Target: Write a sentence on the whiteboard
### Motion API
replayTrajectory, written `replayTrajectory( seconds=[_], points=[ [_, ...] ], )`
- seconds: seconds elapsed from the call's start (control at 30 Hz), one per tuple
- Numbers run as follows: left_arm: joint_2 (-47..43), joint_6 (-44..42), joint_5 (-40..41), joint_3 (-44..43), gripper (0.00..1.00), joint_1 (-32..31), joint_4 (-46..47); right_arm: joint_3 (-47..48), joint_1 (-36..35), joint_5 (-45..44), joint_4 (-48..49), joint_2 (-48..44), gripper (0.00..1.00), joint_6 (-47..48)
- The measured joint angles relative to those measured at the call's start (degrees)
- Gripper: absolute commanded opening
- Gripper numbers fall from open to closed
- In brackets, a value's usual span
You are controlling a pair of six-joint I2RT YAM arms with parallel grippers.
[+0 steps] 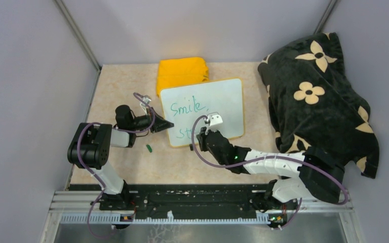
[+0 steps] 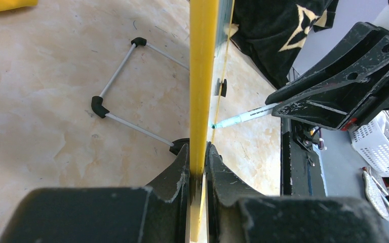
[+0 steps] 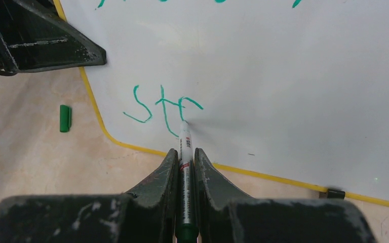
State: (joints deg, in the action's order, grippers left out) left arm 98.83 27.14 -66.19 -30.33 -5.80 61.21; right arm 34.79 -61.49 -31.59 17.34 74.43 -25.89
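Presently, the whiteboard point(image 1: 224, 98) sat mid-table, the left gripper point(image 2: 197, 152) clamped on its yellow rim. The right gripper point(image 3: 185, 154) was closed on the marker point(image 3: 184, 139), tip touching the second line of the sentence point(image 3: 163, 109). Risk noted — pen pressure could shift the board within that thin-edge hold, skewing the strokes.

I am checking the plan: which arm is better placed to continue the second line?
Right. The right tool grips the green marker, tip on the whiteboard at the unfinished second line. The left tool clamps the board's yellow rim.
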Motion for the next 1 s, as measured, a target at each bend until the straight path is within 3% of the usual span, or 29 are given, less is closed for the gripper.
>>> replayTrajectory(
  seconds=[1.0],
  points=[
    [0.0, -1.0, 0.9, -0.5, 0.0, -0.6, -1.0, 2.1, 2.8, -0.6, -3.2, -1.6, 0.0, 4.1]
  ],
)
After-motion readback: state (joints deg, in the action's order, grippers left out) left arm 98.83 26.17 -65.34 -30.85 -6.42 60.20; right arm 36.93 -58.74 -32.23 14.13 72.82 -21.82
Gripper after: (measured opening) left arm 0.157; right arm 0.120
